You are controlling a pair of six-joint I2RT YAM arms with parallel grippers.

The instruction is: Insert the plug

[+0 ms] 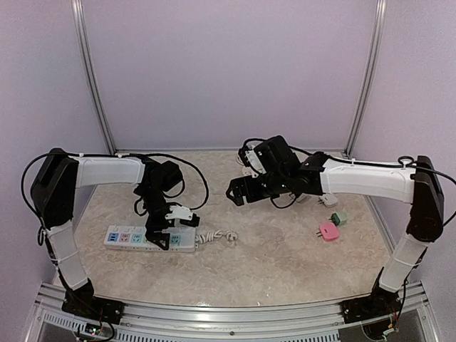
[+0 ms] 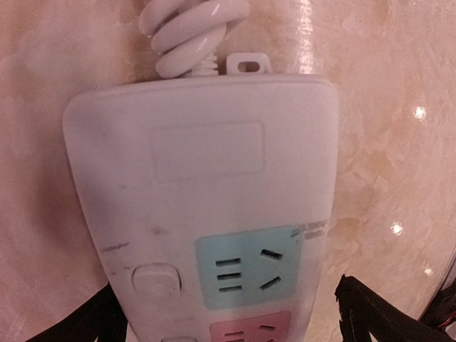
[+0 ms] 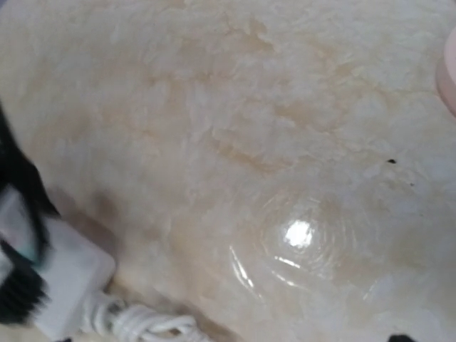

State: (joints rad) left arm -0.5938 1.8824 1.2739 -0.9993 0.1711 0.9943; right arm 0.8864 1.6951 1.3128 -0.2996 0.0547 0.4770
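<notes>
Tabletop (image 1: 285, 263): pale marbled, glossy, with lamp glare in both wrist views. Plain lilac walls (image 1: 228, 71) close three sides. There is open room across the middle and along the near edge.

Power strip (image 1: 128, 237) lies flat at left, parallel to the near edge, its coiled cord (image 1: 217, 236) off the right end. Left tool (image 1: 165, 237) sits low over the strip's cord end, fingers (image 2: 370, 313) spread one each side, pinching nothing.

Right tool (image 1: 235, 192) is raised over the centre. It seems spread and empty, its fingers almost out of its own view.

Pink plug (image 1: 328, 230) and green plug (image 1: 340, 217) lie near the right edge, well apart from the strip. The left wrist view cuts off most of the strip.
</notes>
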